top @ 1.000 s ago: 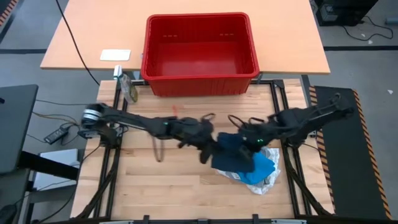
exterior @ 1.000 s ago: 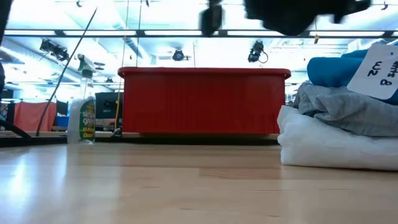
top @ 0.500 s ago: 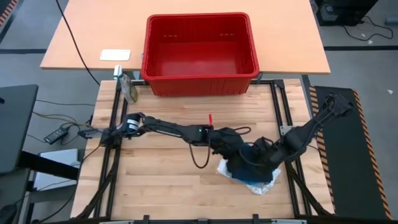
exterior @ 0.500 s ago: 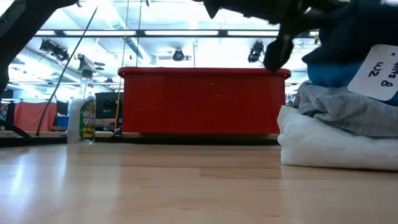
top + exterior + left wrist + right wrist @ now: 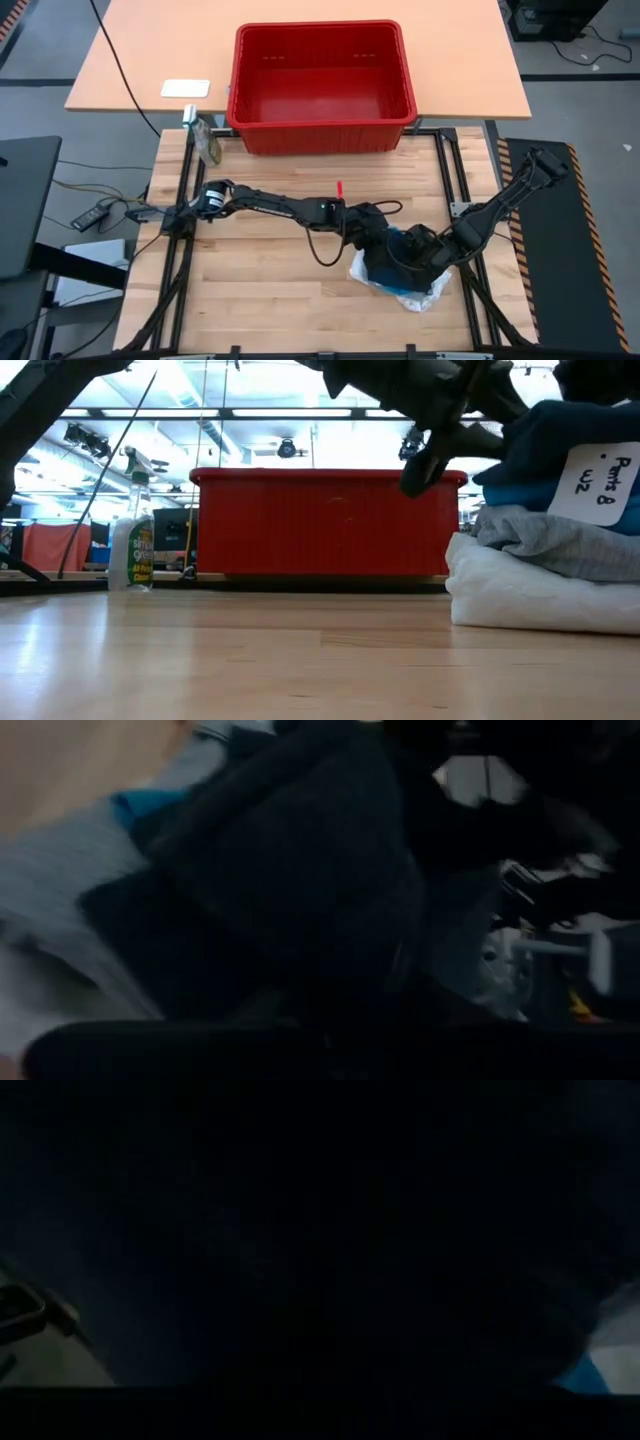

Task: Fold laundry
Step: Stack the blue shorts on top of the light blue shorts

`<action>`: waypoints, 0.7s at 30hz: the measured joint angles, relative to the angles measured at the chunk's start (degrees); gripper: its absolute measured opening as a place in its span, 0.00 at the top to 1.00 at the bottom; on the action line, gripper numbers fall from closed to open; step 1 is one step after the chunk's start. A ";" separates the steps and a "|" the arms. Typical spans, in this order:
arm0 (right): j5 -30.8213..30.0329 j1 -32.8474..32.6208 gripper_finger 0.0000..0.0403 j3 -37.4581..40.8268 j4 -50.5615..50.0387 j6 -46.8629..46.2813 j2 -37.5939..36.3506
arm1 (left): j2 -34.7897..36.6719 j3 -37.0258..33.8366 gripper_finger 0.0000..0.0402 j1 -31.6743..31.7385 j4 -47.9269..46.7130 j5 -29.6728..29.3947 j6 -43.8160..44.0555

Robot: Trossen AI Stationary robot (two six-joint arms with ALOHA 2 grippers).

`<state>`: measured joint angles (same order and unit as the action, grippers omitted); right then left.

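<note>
Down on the stacked laundry [image 5: 560, 550], both grippers press the dark navy garment [image 5: 392, 262]; finger spread hidden.

A dark navy garment [image 5: 575, 422] tops bright blue [image 5: 520, 496], grey [image 5: 560, 540] and white [image 5: 540, 595] ones on a pale wood table [image 5: 250, 660], before a red basket [image 5: 325, 525].

table [image 5: 260, 280]: light wood | on it: white garment [image 5: 530, 598] under the stack | spray bottle [image 5: 133, 545]
</note>
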<state>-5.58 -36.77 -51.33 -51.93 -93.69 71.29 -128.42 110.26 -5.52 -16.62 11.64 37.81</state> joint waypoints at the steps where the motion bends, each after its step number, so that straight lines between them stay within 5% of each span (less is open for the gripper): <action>1: 0.38 -0.23 0.54 -0.22 -0.17 0.25 -0.23 | 0.00 0.00 0.79 0.06 -0.06 -0.87 -0.51; 8: 1.09 -1.45 0.48 3.27 -1.23 -1.53 1.13 | -3.92 0.04 0.64 0.33 0.14 -5.03 -2.57; 21: 1.15 2.61 0.53 12.56 18.85 -2.31 5.75 | -7.80 0.35 0.63 0.68 -5.51 -4.74 -3.45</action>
<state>-4.43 -34.16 -38.77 -33.07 -96.00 77.03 -136.22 110.61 -4.84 -22.13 6.90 34.36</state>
